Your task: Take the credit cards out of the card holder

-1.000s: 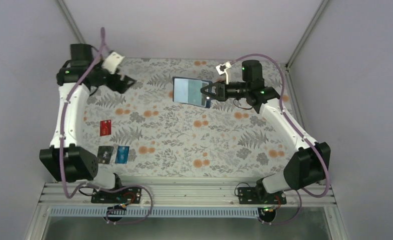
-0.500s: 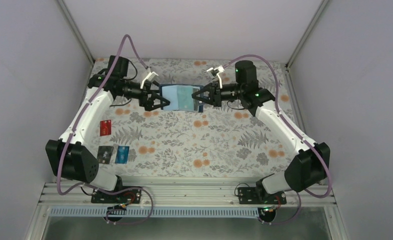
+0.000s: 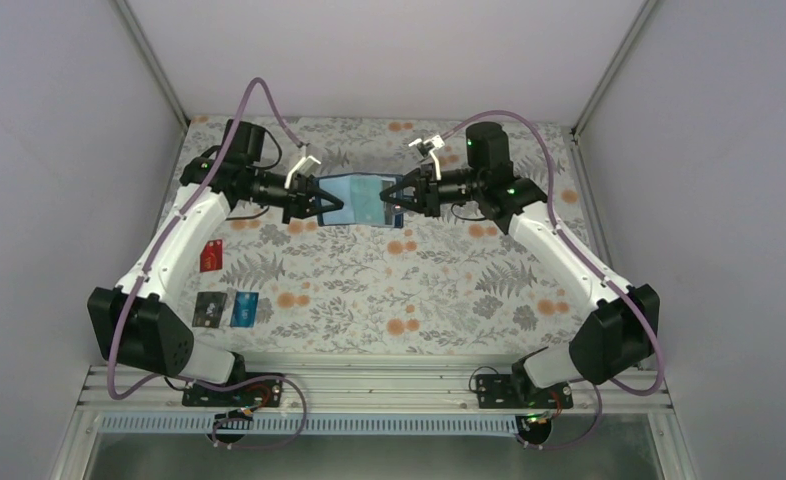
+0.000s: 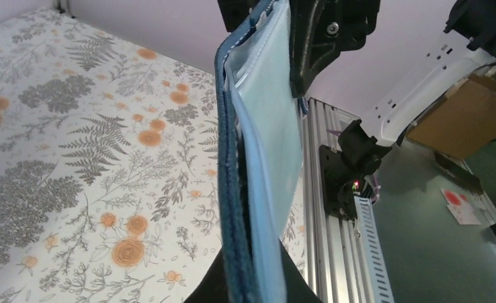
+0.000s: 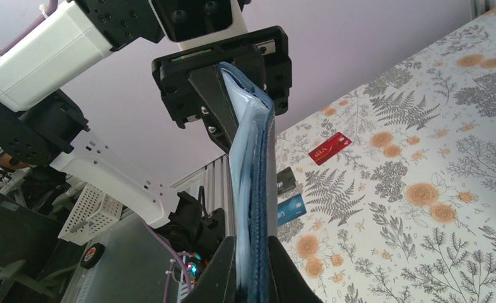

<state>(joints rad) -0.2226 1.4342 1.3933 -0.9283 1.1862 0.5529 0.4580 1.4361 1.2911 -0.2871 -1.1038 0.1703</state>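
Within the last second the left arm [image 3: 169, 245] has swung in from the far-left corner. The card holder [image 3: 361, 198], then held by the right arm [image 3: 559, 250] alone, now hangs spread open between both, clear of the worktop [image 3: 419, 290]. From above, the red card [image 3: 210, 256], black card [image 3: 209, 309] and blue-teal card [image 3: 245, 309] lie out near the left edge. The left wrist view shows the holder edge-on, the left jaws closed tight on its near end and the right jaws clamped on the far end. The right wrist view mirrors this. No card shows in the pale pockets, though the angle is too oblique to be sure. The risk is two firm grips on one soft wallet: any mismatch in arm travel could strain its spine or tug it from one pair of jaws, so it flops shut or drops.
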